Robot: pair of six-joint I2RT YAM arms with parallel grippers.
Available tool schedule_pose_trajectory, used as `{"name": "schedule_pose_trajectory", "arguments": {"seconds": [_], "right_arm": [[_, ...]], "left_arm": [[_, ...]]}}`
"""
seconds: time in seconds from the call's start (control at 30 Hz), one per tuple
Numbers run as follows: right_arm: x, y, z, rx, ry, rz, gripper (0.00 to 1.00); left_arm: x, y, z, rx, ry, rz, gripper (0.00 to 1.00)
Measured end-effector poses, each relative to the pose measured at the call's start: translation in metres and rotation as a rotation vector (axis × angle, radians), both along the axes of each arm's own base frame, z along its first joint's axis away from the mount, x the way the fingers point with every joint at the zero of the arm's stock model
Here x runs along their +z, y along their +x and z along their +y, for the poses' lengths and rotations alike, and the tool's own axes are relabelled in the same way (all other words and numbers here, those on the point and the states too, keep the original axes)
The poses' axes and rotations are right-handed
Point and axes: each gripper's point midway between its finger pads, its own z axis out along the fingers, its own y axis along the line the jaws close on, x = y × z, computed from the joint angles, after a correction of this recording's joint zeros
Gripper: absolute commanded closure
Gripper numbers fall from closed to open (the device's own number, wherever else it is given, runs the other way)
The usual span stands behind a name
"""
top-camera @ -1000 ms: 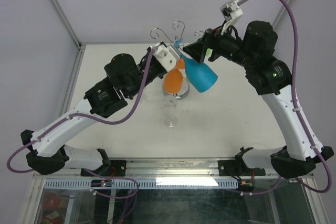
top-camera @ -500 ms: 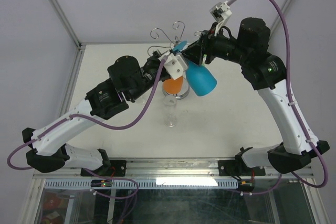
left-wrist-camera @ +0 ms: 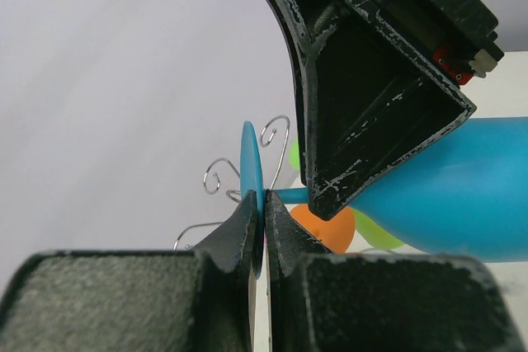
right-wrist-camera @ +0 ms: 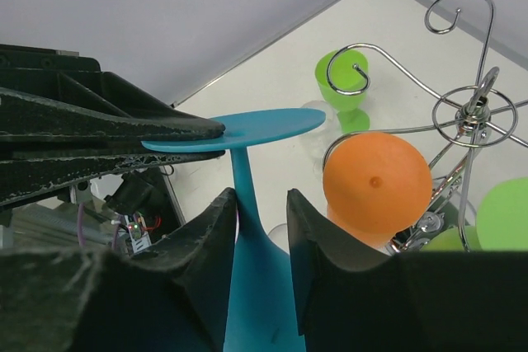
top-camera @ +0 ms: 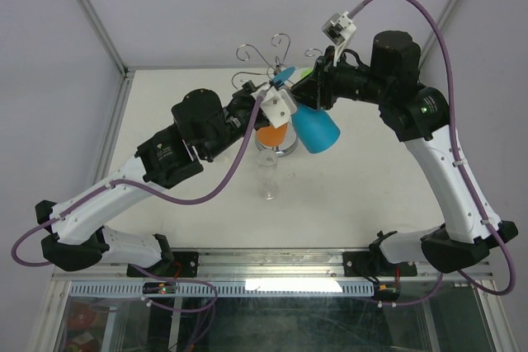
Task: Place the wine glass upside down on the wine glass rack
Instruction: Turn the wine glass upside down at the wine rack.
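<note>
1. The blue wine glass (top-camera: 316,131) hangs tilted in the air above the table (top-camera: 371,195). Its foot is uppermost, just beside the scroll arms of the wine glass rack (top-camera: 262,59).
2. The left gripper (left-wrist-camera: 262,204) is clamped tight on the rim of the glass's flat foot (seen edge-on in its own camera).
3. The right gripper (right-wrist-camera: 261,204) straddles the stem where it flares into the bowl, jaws partly apart. Whether they actually press the glass cannot be told.
4. An orange glass (right-wrist-camera: 377,180) sits close by the rack's post, and a green glass (right-wrist-camera: 342,72) lies beyond it.
</note>
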Motion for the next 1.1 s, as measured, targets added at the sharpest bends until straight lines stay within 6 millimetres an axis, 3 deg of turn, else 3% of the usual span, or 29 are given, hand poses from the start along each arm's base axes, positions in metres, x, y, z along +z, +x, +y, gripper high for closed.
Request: {"name": "schedule_pose_trajectory", "arguments": {"seconds": [0.53,0.63,0.77,0.93,1.1], "right_arm": [[-0.014,-0.006,0.001,0.05,-0.047,0.015,0.68],[-0.014,-0.007,0.001,0.057,-0.047,0.012,0.74],[-0.013,-0.01,0.002,0.076,-0.046,0.006,1.0],[-0.014,-0.01,0.003,0.086,-0.047,-0.006,1.0],[-0.019,-0.01,0.003,0.086,-0.05,-0.001,1.0]], "left_arm": [[-0.007,-0.002,-0.001,-0.007,0.04,0.0,1.0],[-0.007,-0.002,-0.001,-0.007,0.041,-0.001,1.0],[-0.007,-0.002,-0.001,-0.007,0.042,-0.001,1.0],[-0.009,-0.002,-0.001,-0.007,0.049,0.002,1.0],[-0.011,-0.001,-0.002,-0.005,0.043,0.002,0.68]]}}
